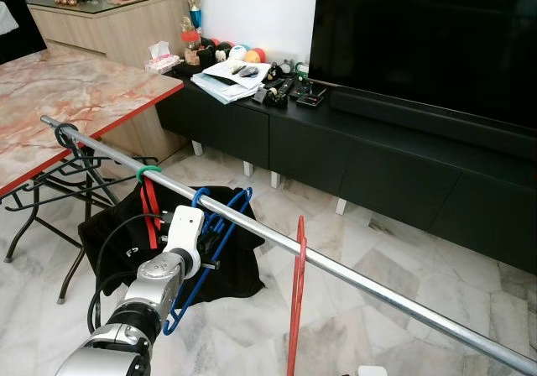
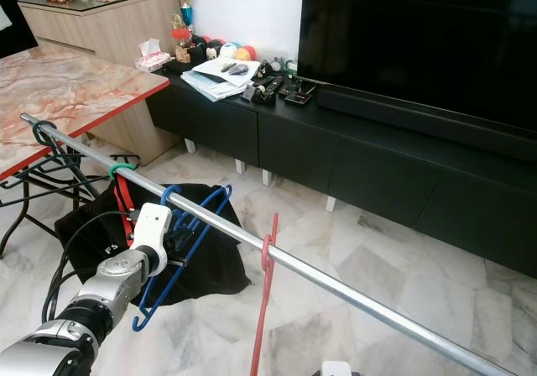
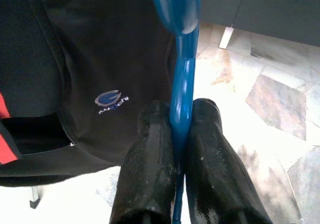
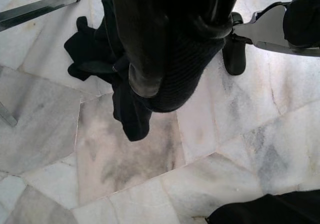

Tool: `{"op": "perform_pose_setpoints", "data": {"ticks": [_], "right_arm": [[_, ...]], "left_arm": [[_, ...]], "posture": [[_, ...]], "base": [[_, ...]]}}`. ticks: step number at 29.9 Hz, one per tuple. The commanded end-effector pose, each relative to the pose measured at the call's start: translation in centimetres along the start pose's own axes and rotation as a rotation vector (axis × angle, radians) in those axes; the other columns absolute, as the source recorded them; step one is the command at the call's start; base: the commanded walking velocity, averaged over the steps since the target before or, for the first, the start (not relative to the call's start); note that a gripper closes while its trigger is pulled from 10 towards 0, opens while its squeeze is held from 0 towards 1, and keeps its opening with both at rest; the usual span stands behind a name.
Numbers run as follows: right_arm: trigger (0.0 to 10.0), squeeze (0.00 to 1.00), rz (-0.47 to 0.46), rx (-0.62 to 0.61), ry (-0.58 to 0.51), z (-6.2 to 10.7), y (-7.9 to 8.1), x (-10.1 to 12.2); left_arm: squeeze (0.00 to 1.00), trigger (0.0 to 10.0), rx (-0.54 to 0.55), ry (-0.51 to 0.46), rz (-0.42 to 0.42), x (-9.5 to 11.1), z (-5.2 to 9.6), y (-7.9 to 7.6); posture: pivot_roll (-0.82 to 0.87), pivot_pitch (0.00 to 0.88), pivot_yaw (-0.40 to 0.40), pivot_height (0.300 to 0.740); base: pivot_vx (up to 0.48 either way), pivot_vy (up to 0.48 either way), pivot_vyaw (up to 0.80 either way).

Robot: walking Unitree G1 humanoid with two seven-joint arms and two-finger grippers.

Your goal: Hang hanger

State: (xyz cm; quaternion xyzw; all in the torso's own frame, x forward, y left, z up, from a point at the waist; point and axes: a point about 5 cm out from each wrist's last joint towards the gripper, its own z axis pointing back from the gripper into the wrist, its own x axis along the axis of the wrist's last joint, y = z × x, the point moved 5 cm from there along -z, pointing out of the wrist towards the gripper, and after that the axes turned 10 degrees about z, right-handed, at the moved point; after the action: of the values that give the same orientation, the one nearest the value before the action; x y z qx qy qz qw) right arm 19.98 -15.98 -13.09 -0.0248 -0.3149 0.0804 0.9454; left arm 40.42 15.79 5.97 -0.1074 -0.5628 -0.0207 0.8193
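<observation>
A blue hanger (image 1: pixel 226 215) hangs at a tilt, and its hook (image 1: pixel 200 198) sits on the long metal rail (image 1: pixel 377 285) that runs across the room. My left gripper (image 1: pixel 210 243) is shut on the hanger's upper arm just below the rail. In the left wrist view the two black fingers (image 3: pixel 145 154) pinch the blue bar (image 3: pixel 182 84) between them. My right gripper (image 4: pixel 152 86) hangs idle over the marble floor with black cloth between its fingers.
A red hanger (image 1: pixel 296 309) hangs on the rail right of the blue one. A green hanger (image 1: pixel 149 193) and black hangers (image 1: pixel 71 141) hang to its left. A black garment with red trim hangs from the green one. The marble table (image 1: pixel 67 99) stands left, the TV console (image 1: pixel 377 158) behind.
</observation>
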Motion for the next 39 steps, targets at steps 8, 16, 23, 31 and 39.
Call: {"op": "perform_pose_setpoints", "data": {"ticks": [8,16,23,31,39], "right_arm": [[10.0,0.00,0.004,0.009,0.010,0.0,0.6,-0.3],[10.0,0.00,0.006,0.014,-0.016,0.0,1.2,0.4],[10.0,0.00,0.005,0.012,-0.016,-0.1,0.8,0.5],[10.0,0.00,0.004,0.008,0.002,-0.2,0.2,0.5],[10.0,0.00,0.004,0.010,0.003,-0.3,0.2,1.1]], "left_arm": [[0.00,10.0,0.013,0.033,0.033,-0.9,0.1,0.4],[0.00,10.0,0.010,0.005,0.084,-0.1,0.1,0.6],[0.00,10.0,0.003,0.009,0.152,0.0,0.0,0.5],[1.00,10.0,-0.035,0.024,0.167,0.3,0.1,0.6],[0.00,10.0,-0.034,0.048,0.083,0.4,0.2,0.9]], "posture": [[0.01,0.022,0.030,0.740],[0.00,0.022,0.029,0.740],[0.00,0.023,0.029,0.740],[0.01,0.022,0.030,0.740],[0.00,0.017,0.031,0.740]], "base": [[0.000,0.000,0.00],[0.000,0.000,0.00],[0.000,0.000,0.00],[0.000,0.000,0.00],[0.000,0.000,0.00]]}}
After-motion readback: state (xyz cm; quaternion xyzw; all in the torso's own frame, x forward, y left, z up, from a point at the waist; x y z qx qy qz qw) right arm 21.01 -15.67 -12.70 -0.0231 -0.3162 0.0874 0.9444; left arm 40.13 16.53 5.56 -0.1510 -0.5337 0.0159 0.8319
